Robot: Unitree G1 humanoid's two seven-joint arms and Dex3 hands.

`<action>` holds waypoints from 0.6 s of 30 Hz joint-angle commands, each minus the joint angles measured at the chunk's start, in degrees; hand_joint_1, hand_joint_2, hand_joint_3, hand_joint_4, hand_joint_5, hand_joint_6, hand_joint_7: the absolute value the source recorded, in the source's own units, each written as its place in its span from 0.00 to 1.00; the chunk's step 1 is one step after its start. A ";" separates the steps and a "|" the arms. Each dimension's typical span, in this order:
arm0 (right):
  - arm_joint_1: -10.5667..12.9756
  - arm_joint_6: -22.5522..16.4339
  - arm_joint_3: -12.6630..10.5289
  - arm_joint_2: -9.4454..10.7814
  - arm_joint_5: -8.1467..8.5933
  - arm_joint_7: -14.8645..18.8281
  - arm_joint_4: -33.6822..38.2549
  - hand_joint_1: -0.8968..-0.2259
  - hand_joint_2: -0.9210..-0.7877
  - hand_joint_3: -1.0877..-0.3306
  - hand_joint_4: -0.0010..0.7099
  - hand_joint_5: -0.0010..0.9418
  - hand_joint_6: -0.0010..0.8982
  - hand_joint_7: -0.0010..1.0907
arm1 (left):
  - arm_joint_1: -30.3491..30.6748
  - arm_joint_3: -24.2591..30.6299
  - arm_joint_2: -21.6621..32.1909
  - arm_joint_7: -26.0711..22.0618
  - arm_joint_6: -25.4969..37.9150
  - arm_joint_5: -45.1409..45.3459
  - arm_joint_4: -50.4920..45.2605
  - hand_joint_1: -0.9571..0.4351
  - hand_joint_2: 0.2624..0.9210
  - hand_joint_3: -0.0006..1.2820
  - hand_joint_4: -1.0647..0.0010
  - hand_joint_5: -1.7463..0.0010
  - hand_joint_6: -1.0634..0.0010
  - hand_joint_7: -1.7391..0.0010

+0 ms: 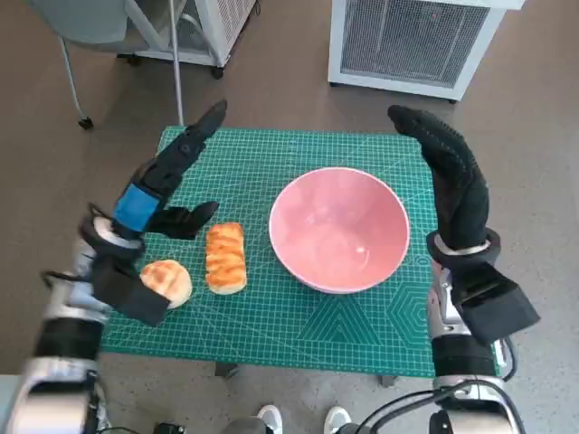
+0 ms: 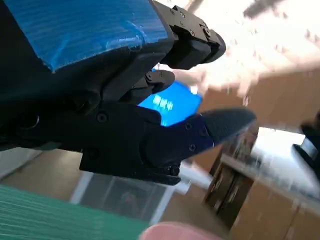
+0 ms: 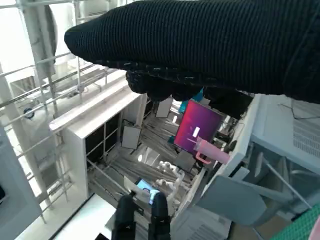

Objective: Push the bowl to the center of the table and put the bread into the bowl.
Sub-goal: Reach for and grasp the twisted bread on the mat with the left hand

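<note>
A pink bowl (image 1: 339, 229) sits on the green mat (image 1: 298, 325), a little right of the middle. Left of it lies a long bread loaf (image 1: 225, 258), and a round bun (image 1: 166, 281) lies further left near the mat's edge. My left hand (image 1: 167, 181) hovers above the mat's left side, fingers stretched out and apart, holding nothing. My right hand (image 1: 448, 172) is raised beside the bowl's right rim, fingers straight and empty. In the left wrist view the left hand (image 2: 150, 120) fills the picture, with the bowl's rim (image 2: 175, 232) and the mat (image 2: 55, 215) below. The right wrist view shows the glove and the room beyond.
A white slatted unit (image 1: 412, 41) stands on the floor beyond the table. A chair leg (image 1: 72, 77) and a white cabinet (image 1: 204, 27) stand at the far left. Shoes of a person (image 1: 298, 420) show below the table's near edge.
</note>
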 commanded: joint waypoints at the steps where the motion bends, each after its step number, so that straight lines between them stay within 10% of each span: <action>1: 1.59 1.50 0.22 -0.24 -0.93 -0.46 -0.32 0.30 0.00 0.39 0.38 0.01 0.00 0.59 | -3.80 -2.00 4.99 -5.45 -2.79 0.25 3.09 0.16 1.00 0.18 0.84 1.00 0.74 0.99; 18: 2.38 4.36 0.23 -0.29 -2.08 -2.14 -3.76 0.31 0.00 0.38 0.38 0.01 0.00 0.60 | -13.58 -11.16 13.92 -15.83 -9.49 11.55 5.03 0.24 0.86 0.00 0.77 0.99 0.64 0.97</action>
